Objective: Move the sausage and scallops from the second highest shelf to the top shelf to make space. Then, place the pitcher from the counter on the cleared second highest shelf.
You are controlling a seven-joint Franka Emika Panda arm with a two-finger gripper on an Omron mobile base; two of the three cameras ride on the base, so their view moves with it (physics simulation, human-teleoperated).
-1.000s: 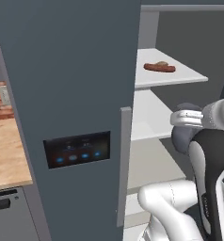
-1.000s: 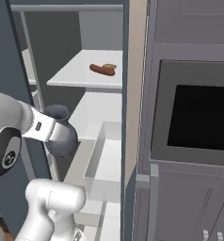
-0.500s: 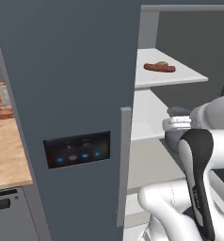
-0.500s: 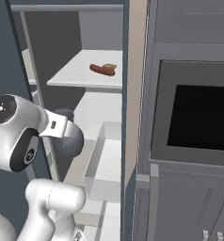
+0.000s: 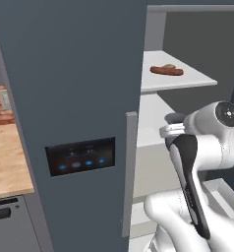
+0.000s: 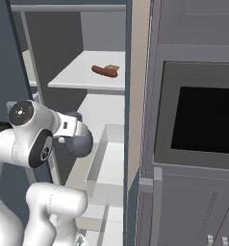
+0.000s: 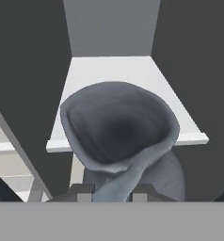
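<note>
My gripper (image 7: 111, 190) is shut on the handle of the dark blue-grey pitcher (image 7: 118, 127), whose wide mouth faces the hand camera. The pitcher (image 6: 80, 141) hangs in front of the open fridge, at the height of the bare pale shelf (image 7: 132, 75) just below the top shelf (image 5: 188, 81). On the top shelf lie the reddish-brown sausage (image 5: 165, 71) and, right behind it, the tan scallops (image 5: 169, 66). From the right side the sausage (image 6: 104, 71) and scallops (image 6: 112, 67) rest near the top shelf (image 6: 82, 79) middle. The wooden counter (image 5: 6, 157) lies far left.
The shut dark grey fridge door (image 5: 79, 98) with its control panel stands close on the left. A clear drawer bin (image 6: 107, 158) sits low inside the fridge. A built-in oven (image 6: 203, 120) in grey cabinets flanks the fridge on the right.
The arm's elbow has swung round, and the held pitcher has edged a little closer to the fridge opening. Sausage and scallops have stayed put.
</note>
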